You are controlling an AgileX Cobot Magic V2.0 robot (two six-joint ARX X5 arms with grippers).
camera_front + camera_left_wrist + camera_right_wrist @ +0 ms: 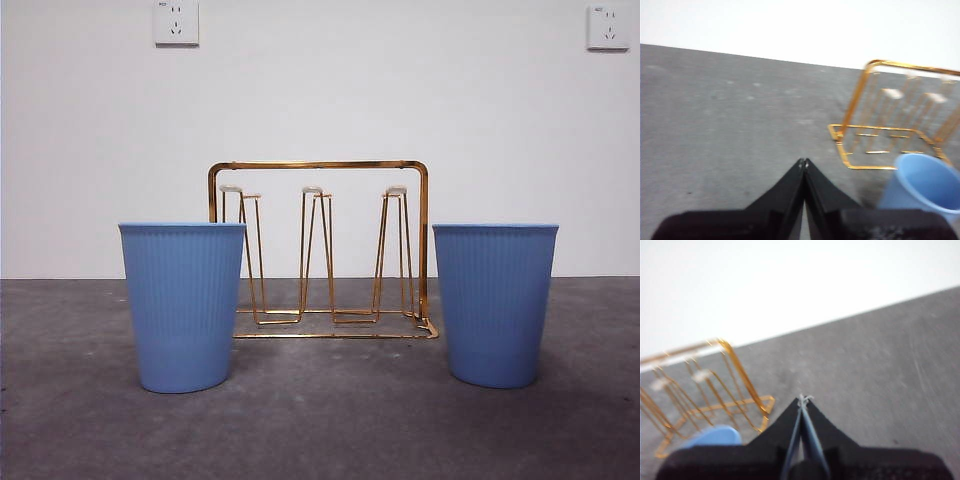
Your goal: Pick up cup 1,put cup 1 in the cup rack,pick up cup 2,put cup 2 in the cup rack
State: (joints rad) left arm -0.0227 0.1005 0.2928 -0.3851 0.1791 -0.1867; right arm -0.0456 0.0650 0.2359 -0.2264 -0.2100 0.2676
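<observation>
On the grey table, two ribbed blue plastic cups, left (183, 305) and right (495, 303), flank the gold wire cup rack (320, 250) just behind; both the left gripper (804, 162) and right gripper (804, 399) are pressed together and empty, and reaching without spreading could topple a cup.

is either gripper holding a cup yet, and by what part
No, nothing is held. The left gripper and right gripper are both shut on nothing above the table, and both blue cups stand beside the cup rack.

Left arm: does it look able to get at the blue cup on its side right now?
Probably yes. The left gripper, jaws shut, sits above bare table, with the blue cup close beside it, upright and apart from the gold rack. It must open first.
</observation>
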